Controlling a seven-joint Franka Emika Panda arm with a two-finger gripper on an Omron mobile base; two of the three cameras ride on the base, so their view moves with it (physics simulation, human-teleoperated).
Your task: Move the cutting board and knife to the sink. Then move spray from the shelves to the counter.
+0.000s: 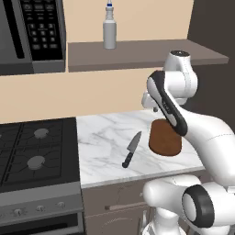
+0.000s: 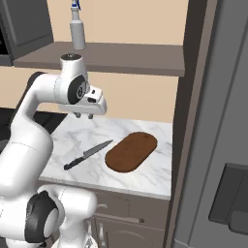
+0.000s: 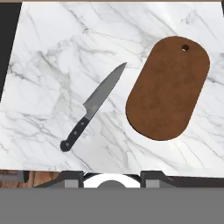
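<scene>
The reddish-brown cutting board (image 1: 165, 139) (image 2: 131, 151) (image 3: 168, 89) lies flat on the white marble counter (image 1: 105, 137) (image 2: 160, 140) (image 3: 43, 87). The black-handled knife (image 1: 131, 149) (image 2: 88, 154) (image 3: 94, 105) lies just left of it, a small gap between them. My gripper (image 2: 84, 116) hangs well above both and points down, open, with nothing between its fingers. The grey spray (image 1: 109, 30) (image 2: 76, 28) stands upright on the brown-grey shelves (image 1: 147, 53) (image 2: 121, 55) above. The sink is out of view.
A black gas stove (image 1: 36, 151) borders the counter on the left, with a microwave (image 1: 32, 32) above it. A tall dark grey appliance front (image 2: 218, 121) closes off the right side. Cabinet fronts (image 2: 126, 213) sit below the counter's edge.
</scene>
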